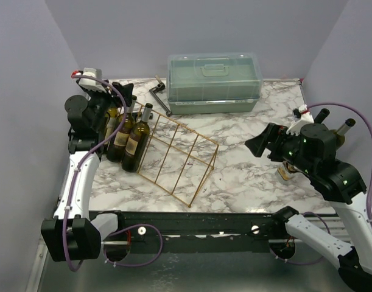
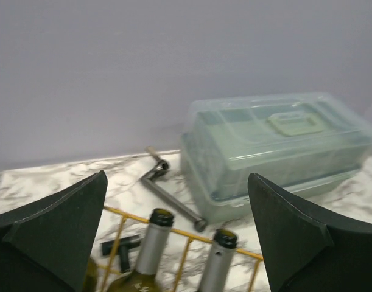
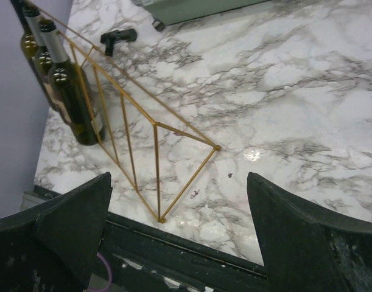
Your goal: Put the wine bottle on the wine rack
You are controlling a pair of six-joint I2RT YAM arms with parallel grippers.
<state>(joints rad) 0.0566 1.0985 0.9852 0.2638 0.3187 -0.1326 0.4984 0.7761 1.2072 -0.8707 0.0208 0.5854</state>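
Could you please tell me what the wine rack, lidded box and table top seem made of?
Wine rack: probably metal wire with a gold-copper finish, given its thin straight bars. Lidded box: translucent green plastic; its inside shows through dimly. Table top: glossy white marble look with grey veins, possibly only a printed surface.

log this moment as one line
left gripper open above bottles | right gripper open, empty | bottles at left end of rack
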